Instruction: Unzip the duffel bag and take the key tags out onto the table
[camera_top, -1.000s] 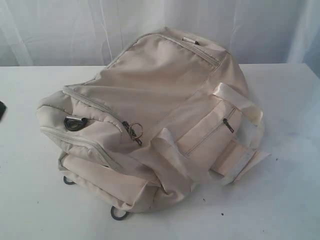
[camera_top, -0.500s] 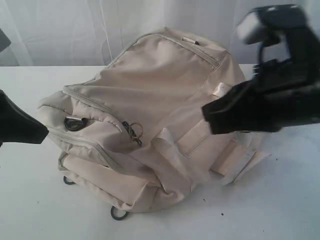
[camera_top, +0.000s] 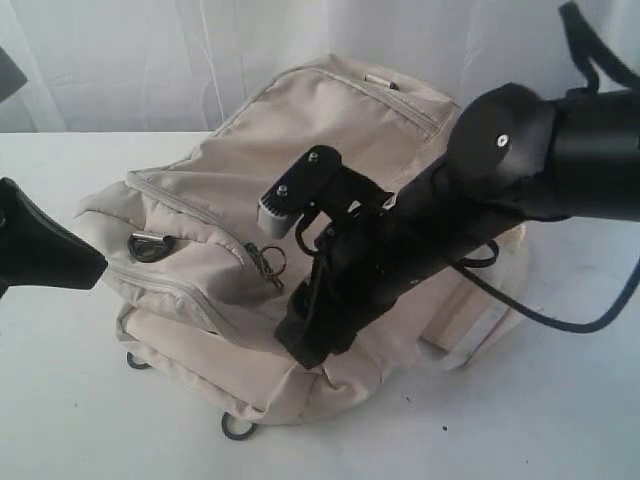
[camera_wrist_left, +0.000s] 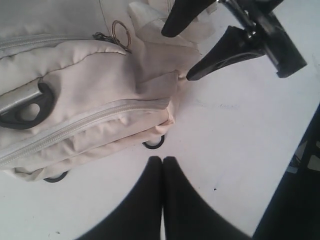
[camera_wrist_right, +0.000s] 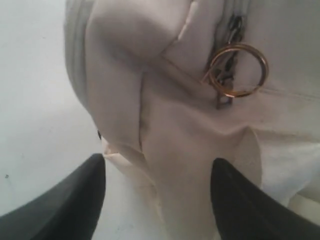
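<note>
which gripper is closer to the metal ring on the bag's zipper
Right. The right gripper hangs open over the bag, just beside the ring. The left gripper, shut, sits off the bag's end over the table, farther away.

Cream duffel bag (camera_top: 330, 150) on table (camera_top: 80, 420), seemingly zipped.

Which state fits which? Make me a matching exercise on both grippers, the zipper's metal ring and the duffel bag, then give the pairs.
1. left gripper
2. right gripper
3. metal ring
4. duffel bag

A. cream, visible zips closed
B. jaws together
C. jaws apart, over the bag's fabric
D. hanging from a zipper pull

Pairs: 1-B, 2-C, 3-D, 4-A
</note>
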